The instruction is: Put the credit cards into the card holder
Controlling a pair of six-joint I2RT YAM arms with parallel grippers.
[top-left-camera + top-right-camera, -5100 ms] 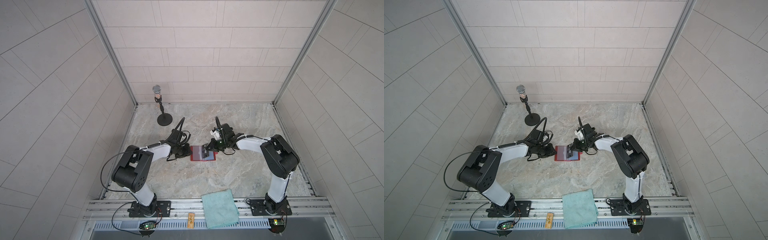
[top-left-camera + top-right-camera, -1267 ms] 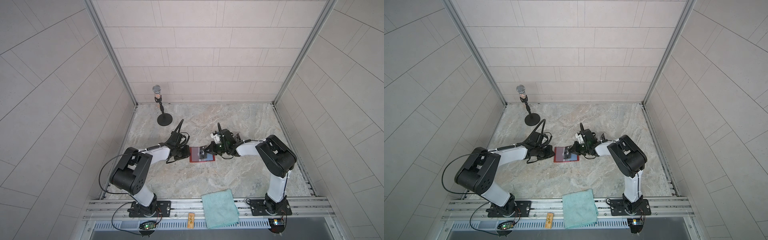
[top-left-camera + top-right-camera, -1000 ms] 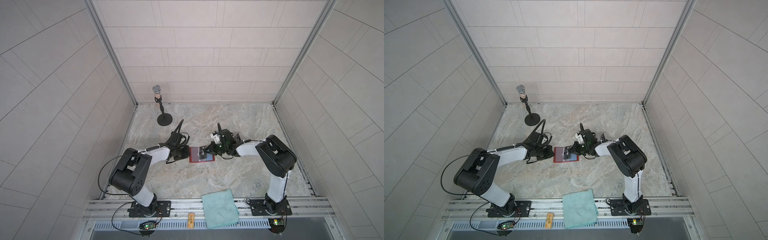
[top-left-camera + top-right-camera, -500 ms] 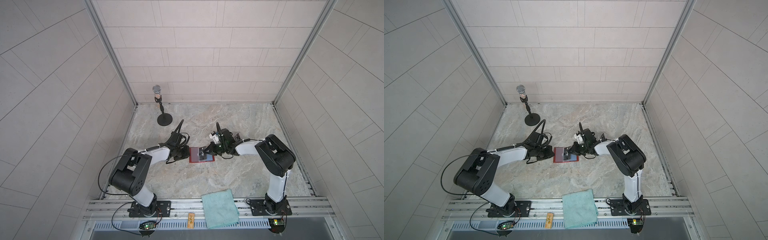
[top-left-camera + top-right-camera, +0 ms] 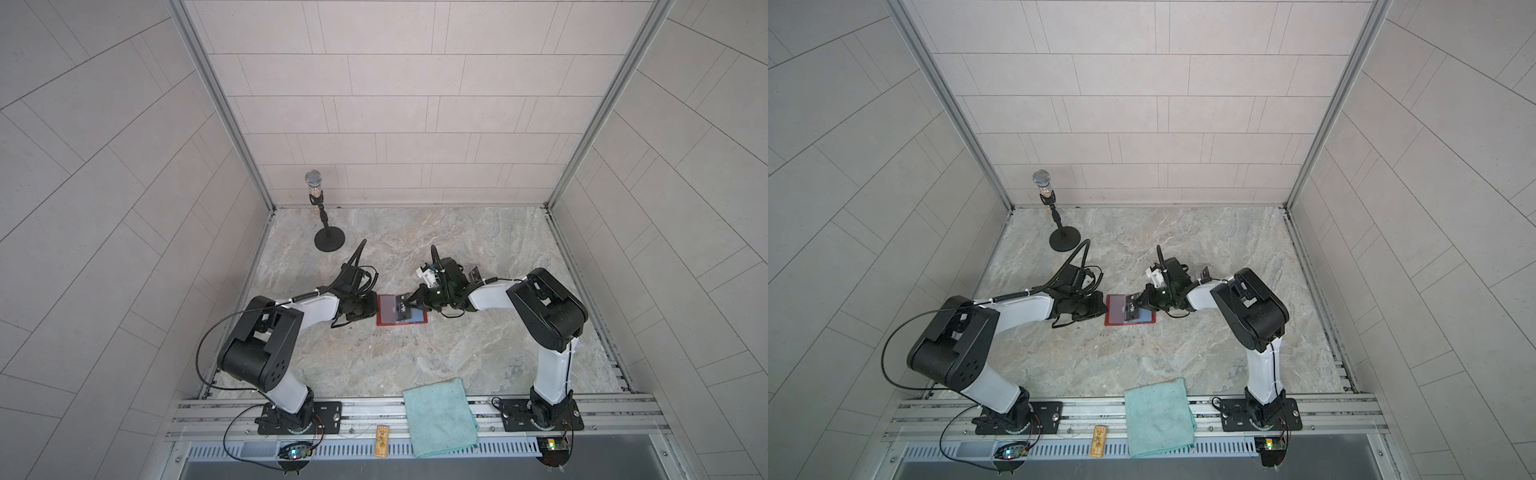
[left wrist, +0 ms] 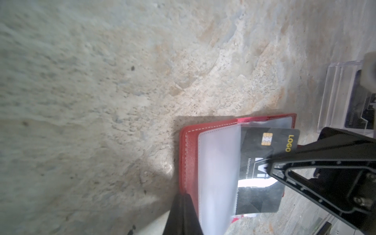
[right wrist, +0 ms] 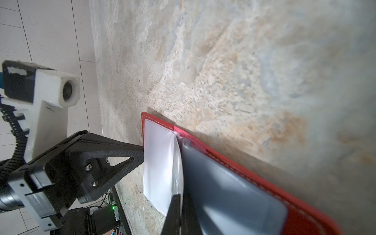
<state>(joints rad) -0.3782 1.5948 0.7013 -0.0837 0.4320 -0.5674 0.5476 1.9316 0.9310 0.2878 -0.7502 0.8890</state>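
The card holder (image 5: 388, 323) is a red wallet lying open at the table's middle in both top views (image 5: 1116, 323). My left gripper (image 5: 373, 309) is shut on its left edge, as the left wrist view (image 6: 183, 215) shows against the red cover (image 6: 189, 154). My right gripper (image 5: 415, 305) is shut on a black credit card (image 5: 402, 309) with white lettering. The card (image 6: 262, 146) slants over the wallet, its far end under a raised clear sleeve (image 6: 217, 173). In the right wrist view the gripper (image 7: 177, 213) pinches that card (image 7: 223, 193). A pale blue patch (image 5: 1145, 317) shows on the right page.
A small clear plastic box (image 5: 473, 274) stands just behind the right gripper, also in the left wrist view (image 6: 341, 97). A microphone on a round-base stand (image 5: 328, 241) is at the back left. A teal cloth (image 5: 440, 415) hangs over the front rail.
Since five seconds ago my right gripper has come lower and slightly left over the wallet with the black card. Over the last second almost nothing has moved.
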